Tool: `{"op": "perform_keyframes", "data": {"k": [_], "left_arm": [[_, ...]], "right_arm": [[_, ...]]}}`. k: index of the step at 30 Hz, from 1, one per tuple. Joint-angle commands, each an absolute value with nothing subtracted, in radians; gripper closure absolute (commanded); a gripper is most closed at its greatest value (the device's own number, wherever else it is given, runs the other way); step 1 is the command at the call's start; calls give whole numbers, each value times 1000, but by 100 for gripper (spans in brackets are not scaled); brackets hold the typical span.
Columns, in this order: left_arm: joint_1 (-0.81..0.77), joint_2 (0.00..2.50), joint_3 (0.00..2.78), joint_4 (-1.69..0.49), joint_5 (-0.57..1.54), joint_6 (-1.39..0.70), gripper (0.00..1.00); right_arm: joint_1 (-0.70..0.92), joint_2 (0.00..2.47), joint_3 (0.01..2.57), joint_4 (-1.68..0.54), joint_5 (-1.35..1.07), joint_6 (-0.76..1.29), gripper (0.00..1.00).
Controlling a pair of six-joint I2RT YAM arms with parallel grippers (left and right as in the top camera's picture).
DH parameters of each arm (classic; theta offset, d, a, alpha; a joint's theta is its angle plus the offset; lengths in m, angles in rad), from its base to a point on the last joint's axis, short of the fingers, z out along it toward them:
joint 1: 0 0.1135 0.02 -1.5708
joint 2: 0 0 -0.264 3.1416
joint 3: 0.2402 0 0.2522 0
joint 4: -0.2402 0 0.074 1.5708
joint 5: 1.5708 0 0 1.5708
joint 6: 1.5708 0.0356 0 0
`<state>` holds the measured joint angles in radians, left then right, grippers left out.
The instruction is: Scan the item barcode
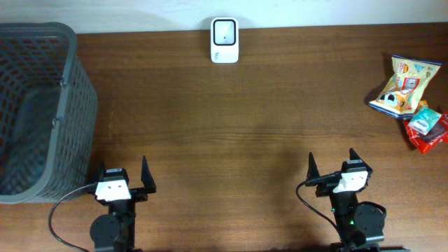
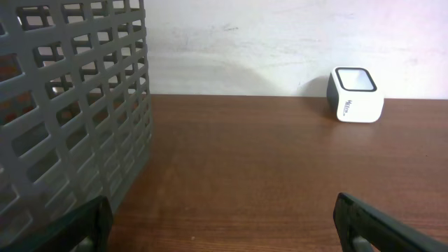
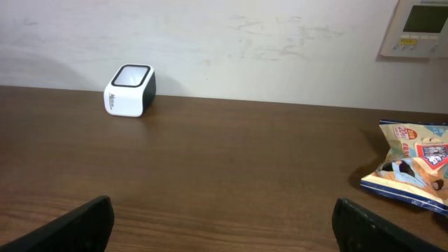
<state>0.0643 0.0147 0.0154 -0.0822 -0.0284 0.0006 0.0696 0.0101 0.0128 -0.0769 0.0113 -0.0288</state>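
1. Lying at the right edge of the table (image 1: 245,133), the yellow-and-blue snack bag (image 1: 404,86) has print too small to read.
2. The white scanner (image 1: 225,40) stands at the far edge; its side lettering is illegible.
3. The left gripper (image 1: 123,168) and right gripper (image 1: 332,157) both have jaws spread wide, holding nothing.

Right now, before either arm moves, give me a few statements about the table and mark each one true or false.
1. The left gripper and the right gripper are both open and hold nothing. True.
2. The scanner sits inside the basket. False: it stands on the table at the far edge by the wall, well apart from the basket.
3. The yellow snack bag lies on the right arm's side of the table. True.
4. The right gripper is touching the yellow snack bag. False: bare table lies between them, and the bag is farther back and to the right.
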Motion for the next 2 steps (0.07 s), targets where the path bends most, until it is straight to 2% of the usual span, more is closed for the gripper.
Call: {"op": "perform_keyframes", "data": {"k": [1,2], "left_arm": [[69,5,9,-83,-14,16,1],[69,5,9,-83,-14,16,1]], "right_arm": [[63,3,6,-82,23,-22,2],[64,3,6,-82,23,-22,2]]}}
